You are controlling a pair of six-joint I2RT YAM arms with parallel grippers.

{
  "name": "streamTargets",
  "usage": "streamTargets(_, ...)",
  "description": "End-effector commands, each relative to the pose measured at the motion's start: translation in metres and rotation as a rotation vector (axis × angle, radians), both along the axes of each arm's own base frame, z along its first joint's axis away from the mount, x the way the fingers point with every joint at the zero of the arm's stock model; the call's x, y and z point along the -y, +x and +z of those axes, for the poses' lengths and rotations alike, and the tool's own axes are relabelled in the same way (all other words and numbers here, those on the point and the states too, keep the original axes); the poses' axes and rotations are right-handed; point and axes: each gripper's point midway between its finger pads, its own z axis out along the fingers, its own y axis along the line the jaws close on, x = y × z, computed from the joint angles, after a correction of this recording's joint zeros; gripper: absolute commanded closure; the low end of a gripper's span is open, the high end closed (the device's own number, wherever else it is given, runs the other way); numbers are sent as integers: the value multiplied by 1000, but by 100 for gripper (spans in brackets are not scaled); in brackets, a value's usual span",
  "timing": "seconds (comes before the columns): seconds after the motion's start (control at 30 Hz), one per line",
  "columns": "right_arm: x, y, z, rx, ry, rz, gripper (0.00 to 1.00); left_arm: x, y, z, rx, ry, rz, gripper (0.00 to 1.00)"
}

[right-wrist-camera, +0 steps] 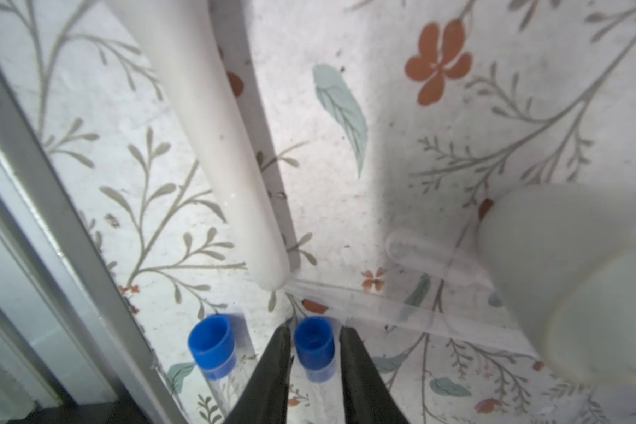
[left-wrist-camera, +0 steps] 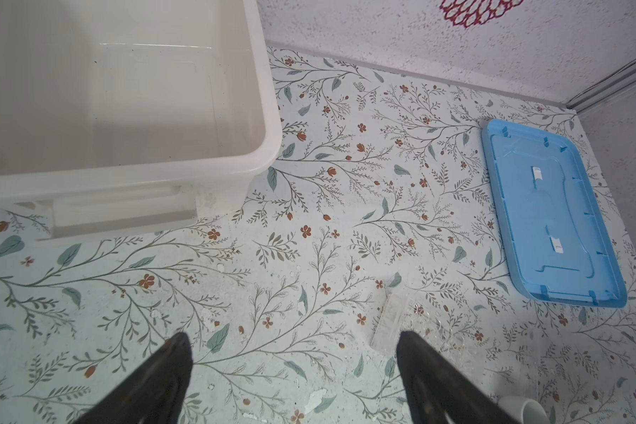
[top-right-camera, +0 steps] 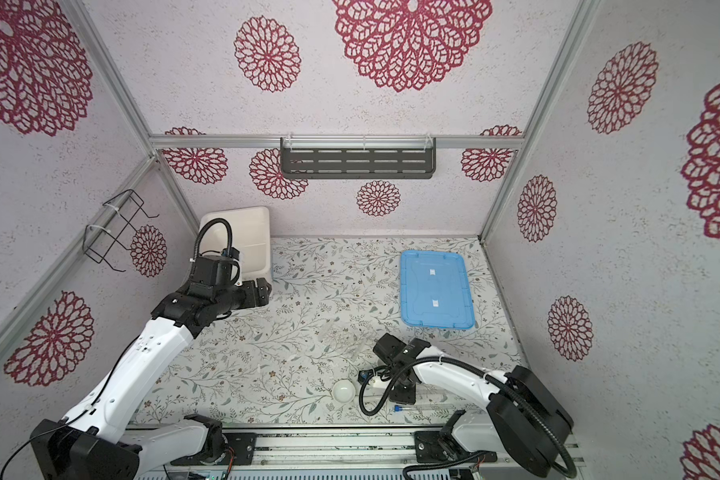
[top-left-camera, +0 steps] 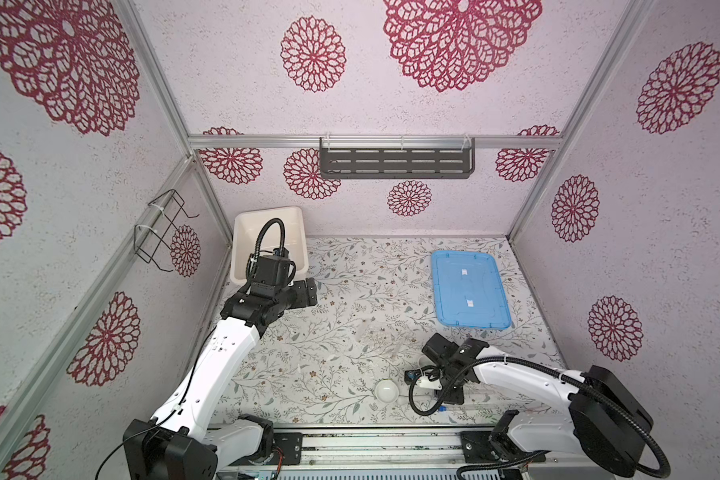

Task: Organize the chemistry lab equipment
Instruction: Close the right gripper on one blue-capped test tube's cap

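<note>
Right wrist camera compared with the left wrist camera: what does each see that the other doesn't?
Only the right wrist view: a blue-capped tube between the fingers of the right gripper, a second capped tube beside it, and the white stick lying close by. Only the left wrist view: the white tub, the blue lid, the clear rack, and the left gripper, wide open. Both: the floral tabletop.

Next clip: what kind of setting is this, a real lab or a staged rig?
Probably a staged robot booth, not a real lab: wallpapered panels in an aluminium frame, a floral-papered table, and the left arm and right arm based at a front rail.
</note>
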Motion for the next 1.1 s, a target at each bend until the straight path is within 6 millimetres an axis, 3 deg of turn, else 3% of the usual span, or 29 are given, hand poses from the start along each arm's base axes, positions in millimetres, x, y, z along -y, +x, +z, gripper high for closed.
streamTargets(0.0, 1, -3, 4, 16, 22, 1, 73, -1, 7, 14, 51, -1, 5, 9)
streamTargets(0.3, 0, -4, 10, 26, 45, -4, 74, 3, 10, 17, 54, -9, -4, 9)
streamTargets(0.4, 2, -4, 9, 25, 35, -2, 66, 3, 12, 18, 56, -12, -4, 9)
streamTargets(0.57, 5, -4, 2, 14, 0, 2, 62, 4, 12, 19, 57, -14, -7, 9)
streamTargets(0.83, 1, -10, -5, -53, -26, 10, 72, 4, 12, 21, 61, -12, -10, 9)
streamTargets(1.07, -3, -9, 1, -40, -7, 11, 79, 3, 10, 17, 52, -3, -12, 9)
